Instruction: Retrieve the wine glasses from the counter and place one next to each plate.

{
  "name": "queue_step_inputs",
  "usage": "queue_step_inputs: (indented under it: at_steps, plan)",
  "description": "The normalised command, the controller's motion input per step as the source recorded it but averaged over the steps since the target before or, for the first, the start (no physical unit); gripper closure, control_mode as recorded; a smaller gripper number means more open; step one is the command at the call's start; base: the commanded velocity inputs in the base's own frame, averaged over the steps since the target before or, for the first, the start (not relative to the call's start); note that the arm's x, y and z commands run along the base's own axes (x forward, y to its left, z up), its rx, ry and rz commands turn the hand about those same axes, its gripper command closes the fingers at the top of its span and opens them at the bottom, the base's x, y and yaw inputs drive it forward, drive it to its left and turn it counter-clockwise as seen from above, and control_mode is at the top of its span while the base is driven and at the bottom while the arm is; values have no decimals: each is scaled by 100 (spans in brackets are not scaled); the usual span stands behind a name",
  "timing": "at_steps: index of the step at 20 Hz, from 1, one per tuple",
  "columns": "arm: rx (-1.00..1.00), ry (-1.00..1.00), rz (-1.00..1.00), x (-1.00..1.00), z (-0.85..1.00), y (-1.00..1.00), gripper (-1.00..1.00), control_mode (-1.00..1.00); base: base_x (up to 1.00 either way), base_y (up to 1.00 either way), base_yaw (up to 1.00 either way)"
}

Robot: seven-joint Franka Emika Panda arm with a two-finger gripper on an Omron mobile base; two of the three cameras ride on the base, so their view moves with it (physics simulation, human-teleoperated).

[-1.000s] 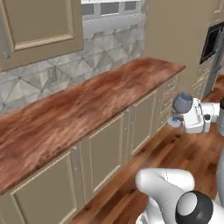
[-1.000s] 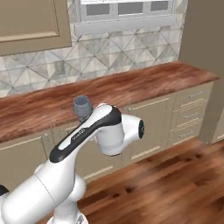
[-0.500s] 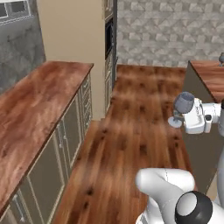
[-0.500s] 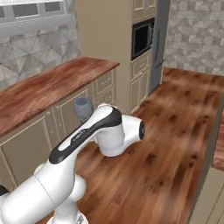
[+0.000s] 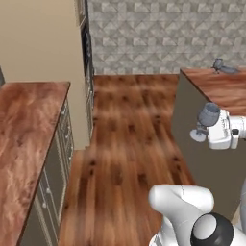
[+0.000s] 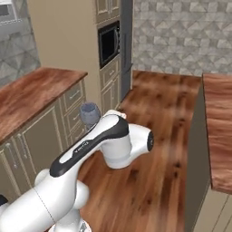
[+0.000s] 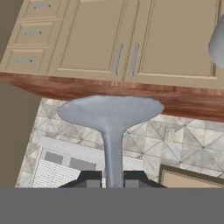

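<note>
No readable text, labels, brands, numbers or signs are showing in any view. The built-in microwave [image 6: 108,43] front and the cabinet doors [image 7: 131,41] are showing plain faces with no markings that can be read, and the robot arm has a small printed logo on its black stripe, too small to read.
</note>
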Motion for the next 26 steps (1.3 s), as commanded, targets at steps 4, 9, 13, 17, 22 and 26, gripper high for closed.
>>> queue_step_inputs:
  at_steps: [4,9,13,17,22,26]
  plan:
    - [0,0,0,0,0,0,100,100,100,27,-11]
    - [0,0,0,0,0,0,100,100,100,0,-9]
    - [0,0,0,0,0,0,100,100,100,0,-10]
    - [0,0,0,0,0,0,100,100,100,8,-15]
    - [0,0,0,0,0,0,100,100,100,20,-18]
    - [0,0,0,0,0,0,100,100,100,23,-19]
